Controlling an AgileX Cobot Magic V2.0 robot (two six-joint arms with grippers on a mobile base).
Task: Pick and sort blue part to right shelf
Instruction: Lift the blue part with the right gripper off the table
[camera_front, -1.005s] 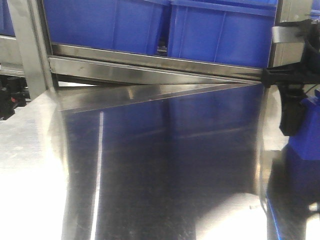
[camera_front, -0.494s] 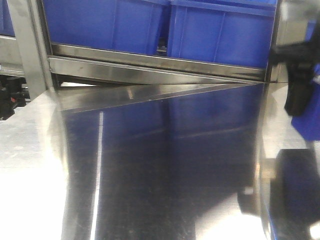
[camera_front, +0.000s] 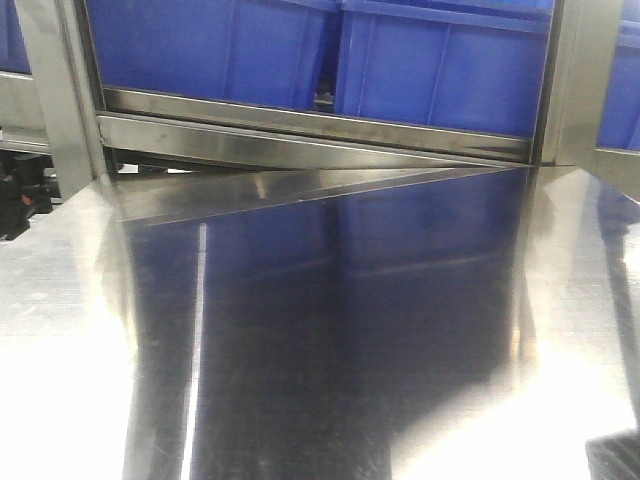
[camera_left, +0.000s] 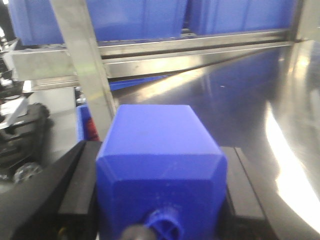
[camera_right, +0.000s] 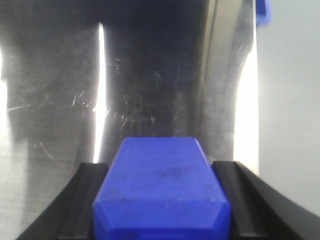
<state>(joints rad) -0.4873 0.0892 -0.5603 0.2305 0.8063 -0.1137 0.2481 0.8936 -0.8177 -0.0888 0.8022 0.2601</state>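
Transport step. The right gripper (camera_right: 160, 170) clamps a blue part (camera_right: 160, 197) over the steel table (camera_right: 150, 75). The left gripper (camera_left: 160, 155) clamps a second blue part (camera_left: 157, 135). The next move is probably to carry to the right shelf and release.

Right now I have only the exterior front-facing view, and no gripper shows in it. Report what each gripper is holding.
Observer: In the left wrist view, the left gripper is shut on a blue part.
Operator: Now the right one.
Observer: The right gripper is shut on a second blue part.
Operator: Tell me what lies ahead of it.
Observer: The right wrist view shows scratched steel tabletop beyond that part.
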